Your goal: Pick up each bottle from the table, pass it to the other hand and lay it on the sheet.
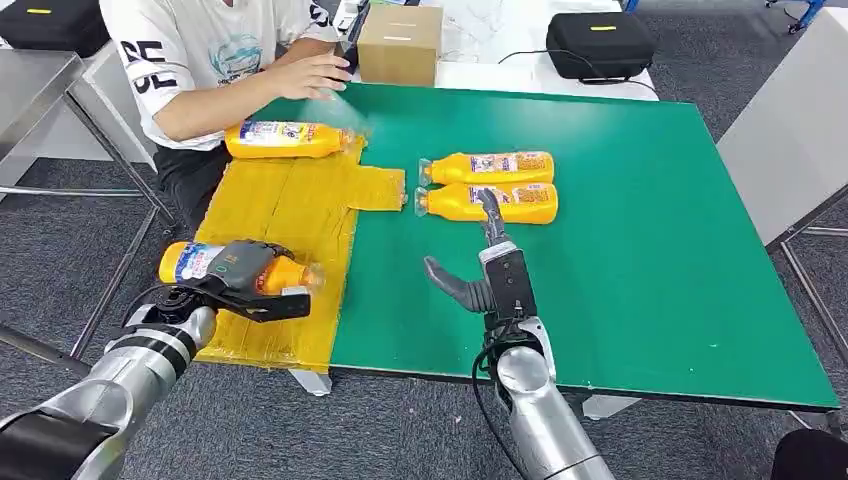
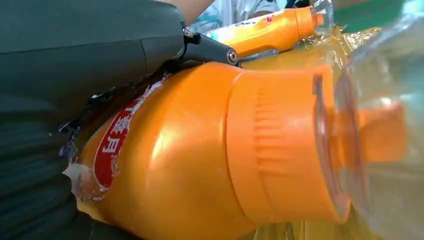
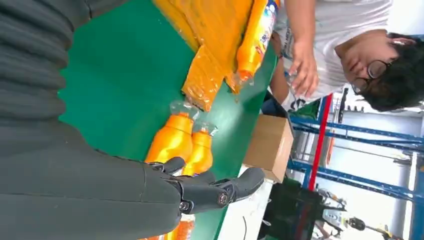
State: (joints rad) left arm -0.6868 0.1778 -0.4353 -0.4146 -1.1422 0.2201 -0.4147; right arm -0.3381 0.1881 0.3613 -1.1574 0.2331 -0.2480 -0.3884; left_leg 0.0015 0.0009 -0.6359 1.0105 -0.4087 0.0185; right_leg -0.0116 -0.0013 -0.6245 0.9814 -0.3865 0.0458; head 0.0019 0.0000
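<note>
Green matting covers the table (image 1: 650, 260), and a yellow sheet (image 1: 285, 215) of taped wrapping lies along its 9 o'clock side, with a cardboard box (image 1: 400, 45) and a black case (image 1: 600, 42) on the white bench beyond. A seated person (image 1: 200, 60) at 11 o'clock rests a hand (image 1: 318, 73) near the far end of the sheet, where one orange bottle (image 1: 285, 140) already lies on its side.

The left hand (image 1: 245, 280) grips a second orange bottle (image 1: 215, 264) around its body, held level over the near end of the sheet at 8 o'clock; from the left wrist its clear cap points to the right. This looks like the laying-down step: the next move calls for lowering it flat onto the sheet and letting go without it rolling.

The right hand (image 1: 480, 265) holds nothing, fingers apart, reaching toward 12 o'clock with its fingertips well above the nearer (image 1: 490, 203) of two bottles lying side by side mid-table; the farther bottle (image 1: 490, 167) touches it.
</note>
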